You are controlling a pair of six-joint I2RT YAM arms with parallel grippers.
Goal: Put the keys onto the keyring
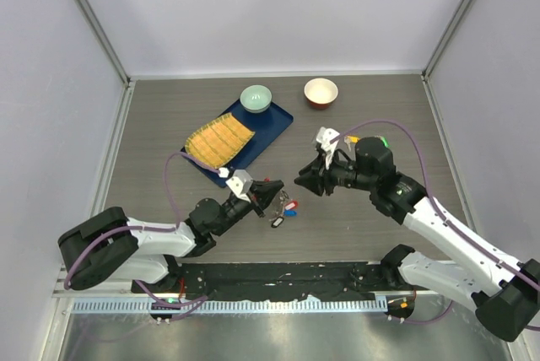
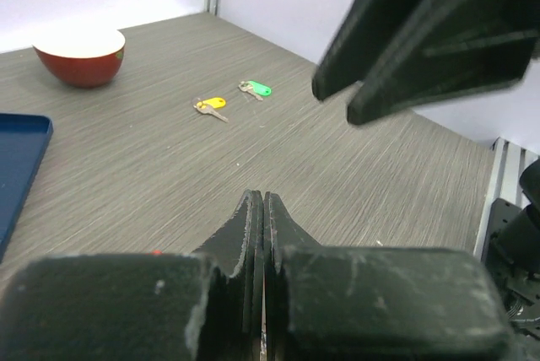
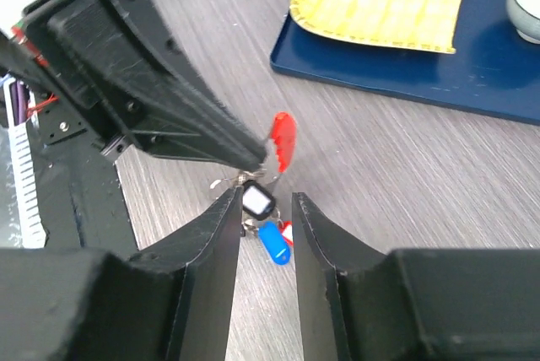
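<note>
My left gripper [image 1: 274, 194] is shut on the keyring [image 3: 283, 137], pinching it by the bright red loop well above the table. Below the loop hang a black-headed key [image 3: 257, 201], a blue tag [image 3: 274, 244] and a small red tag [image 3: 288, 229]. My right gripper [image 3: 266, 209] is open, its fingers still short of the black key and not clamping it. In the top view the right gripper [image 1: 302, 182] faces the left one closely. A yellow key [image 2: 211, 106] and a green key [image 2: 256, 88] lie loose on the table beyond.
A blue tray [image 1: 274, 121] at the back left holds a yellow woven mat [image 1: 219, 140] and a pale green bowl [image 1: 256, 98]. A red bowl with a white inside [image 1: 321, 91] stands at the back centre. Walls close in the table's sides and back.
</note>
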